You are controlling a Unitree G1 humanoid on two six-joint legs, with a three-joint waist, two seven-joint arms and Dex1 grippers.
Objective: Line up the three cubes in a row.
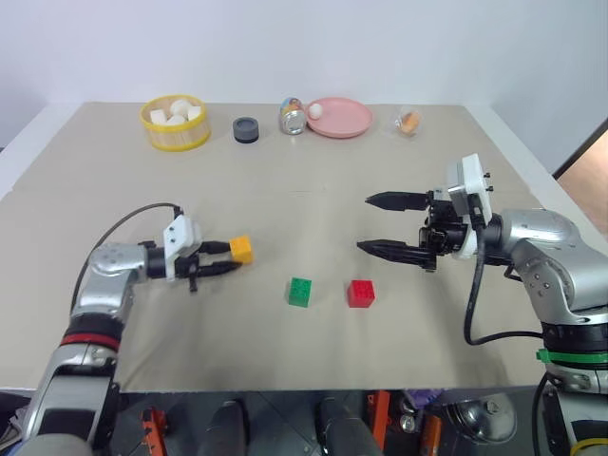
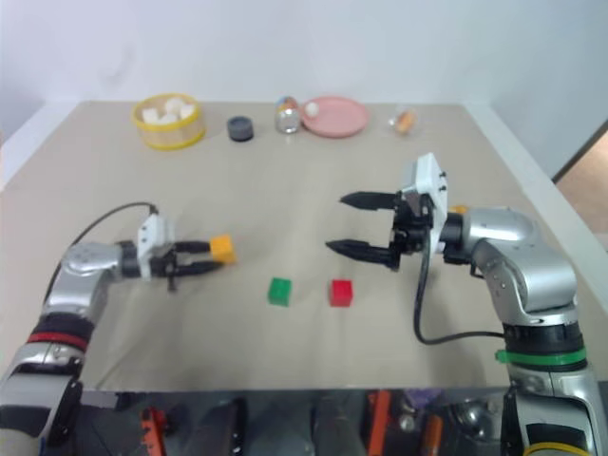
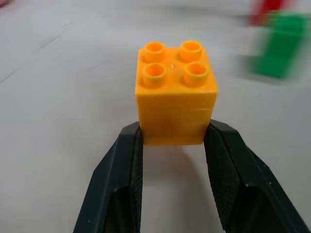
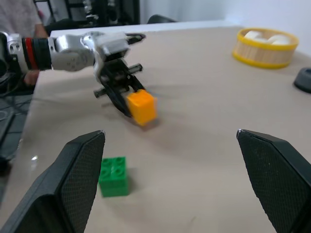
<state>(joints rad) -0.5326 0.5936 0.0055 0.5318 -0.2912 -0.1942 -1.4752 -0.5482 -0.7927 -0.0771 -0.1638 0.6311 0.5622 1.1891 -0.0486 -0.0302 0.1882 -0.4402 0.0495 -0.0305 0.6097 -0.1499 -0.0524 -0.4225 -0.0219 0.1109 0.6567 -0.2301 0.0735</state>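
Green cube [image 1: 300,291] sits beside red cube [image 1: 361,293]; left gripper [image 1: 220,257] pinches yellow-orange cube [image 1: 241,249] low on smooth sides—light, rigid, possibly slippery. Right gripper [image 1: 391,226] gapes empty.

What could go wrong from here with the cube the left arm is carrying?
The left gripper pinches the yellow-orange cube only by its lower rear edge, so it could twist or slip out. Set down carelessly, it might knock the green cube, which sits beside the red cube.
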